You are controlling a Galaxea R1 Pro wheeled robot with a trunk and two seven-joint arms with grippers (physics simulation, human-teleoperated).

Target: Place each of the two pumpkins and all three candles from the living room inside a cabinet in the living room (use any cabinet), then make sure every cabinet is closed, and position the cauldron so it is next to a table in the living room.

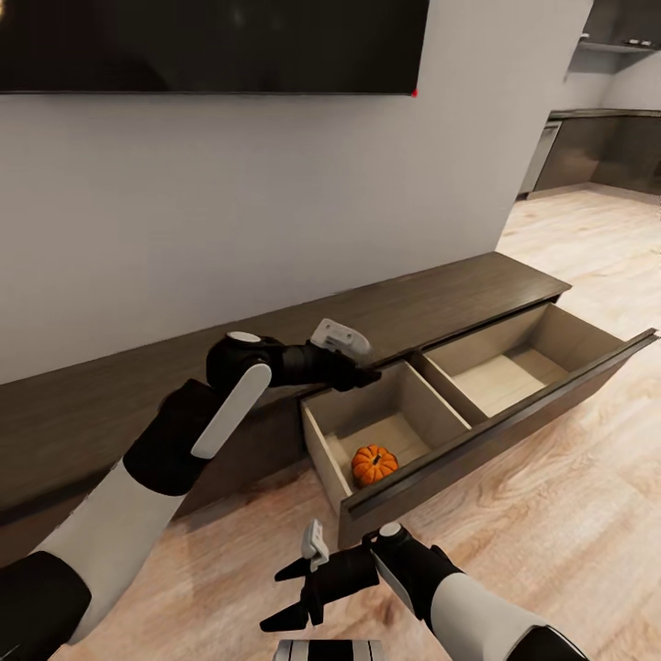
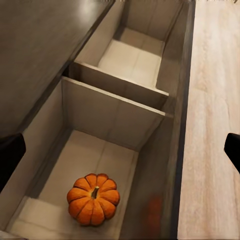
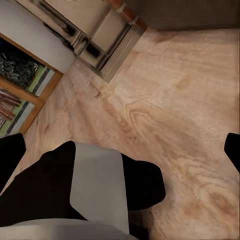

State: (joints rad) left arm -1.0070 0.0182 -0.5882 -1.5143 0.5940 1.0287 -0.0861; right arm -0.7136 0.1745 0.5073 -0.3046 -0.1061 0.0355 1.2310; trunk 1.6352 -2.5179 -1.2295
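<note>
The long dark-brown cabinet point(image 1: 441, 298) has one wide drawer point(image 1: 514, 418) pulled out, with two tan compartments. An orange pumpkin point(image 1: 374, 464) point(image 2: 93, 198) lies in the left compartment, near its front wall. My left gripper point(image 1: 364, 374) point(image 2: 120, 150) hovers open and empty over that compartment's back edge. My right gripper point(image 1: 274, 599) point(image 3: 120, 152) hangs open and empty low over the floor in front of the drawer. The candles, cauldron and table are out of view.
A black TV point(image 1: 211, 46) hangs on the wall above the cabinet. The open drawer juts out over the plank floor point(image 1: 569, 532). Dark kitchen units point(image 1: 597, 147) stand far right. The right wrist view shows a brick fireplace corner point(image 3: 100, 40) and a wood-framed window.
</note>
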